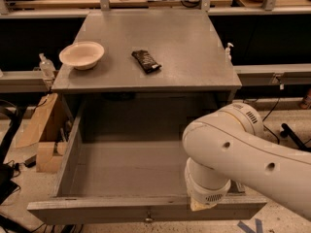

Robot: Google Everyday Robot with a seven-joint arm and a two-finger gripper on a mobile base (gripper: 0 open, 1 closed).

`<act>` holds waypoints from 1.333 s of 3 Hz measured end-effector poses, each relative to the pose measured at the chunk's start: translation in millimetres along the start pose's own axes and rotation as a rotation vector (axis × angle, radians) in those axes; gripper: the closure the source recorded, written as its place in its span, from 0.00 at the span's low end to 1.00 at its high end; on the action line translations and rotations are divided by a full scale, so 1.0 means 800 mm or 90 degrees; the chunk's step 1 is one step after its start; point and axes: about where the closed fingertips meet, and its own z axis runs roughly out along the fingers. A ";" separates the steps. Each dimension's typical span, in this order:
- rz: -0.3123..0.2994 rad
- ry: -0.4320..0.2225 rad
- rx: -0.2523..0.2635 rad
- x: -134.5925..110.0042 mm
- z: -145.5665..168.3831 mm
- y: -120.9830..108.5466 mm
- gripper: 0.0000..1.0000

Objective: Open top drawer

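The top drawer (121, 169) is pulled far out of the grey cabinet toward the camera. Its deep grey box is bare inside. Its flat grey front (97, 211) runs along the bottom of the view, with a small round metal knob (148, 219) at centre. My white arm (243, 154) reaches in from the right and bends down over the drawer's right front corner. The gripper itself is hidden below the arm's wrist (206, 198), near the drawer front.
On the cabinet top (194, 57) stand a cream bowl (81, 55) at the left and a dark snack bar (146, 61) near the middle. Cardboard boxes (41, 135) lie on the floor at the left. Workbenches and cables run behind.
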 end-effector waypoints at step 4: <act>0.001 0.004 0.004 0.001 -0.003 0.002 0.00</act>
